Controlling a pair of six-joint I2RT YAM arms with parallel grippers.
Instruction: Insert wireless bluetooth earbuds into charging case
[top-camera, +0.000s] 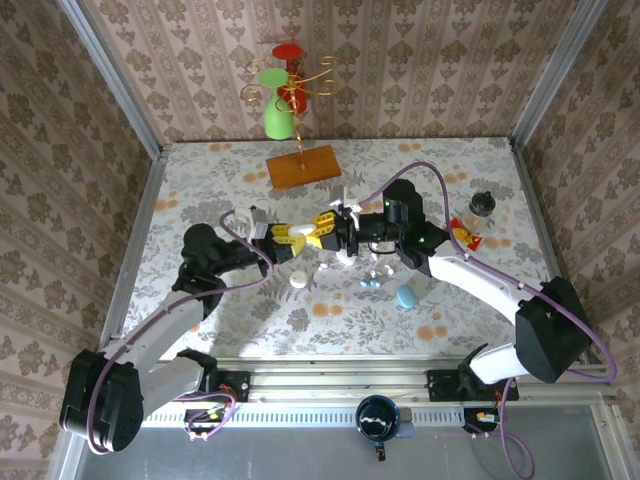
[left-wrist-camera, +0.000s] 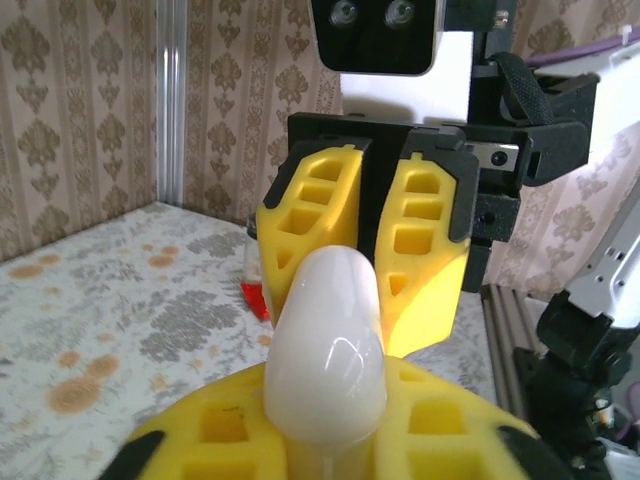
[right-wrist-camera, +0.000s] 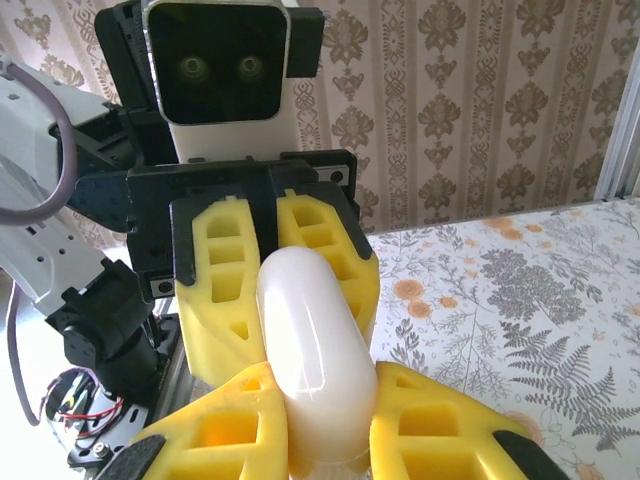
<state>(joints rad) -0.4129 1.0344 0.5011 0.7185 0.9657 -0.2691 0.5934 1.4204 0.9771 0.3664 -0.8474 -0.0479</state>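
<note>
While they meet above the tabletop, my left claw and right claw both clamp the white case.

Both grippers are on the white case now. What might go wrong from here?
1. The left gripper and right gripper both pinch the glossy, rounded white case from opposite ends. If they pull unevenly, it may slip free.
2. Loose earbuds and a blue case lie on the table close to the grippers. A dropped case could knock and scatter them.
</note>
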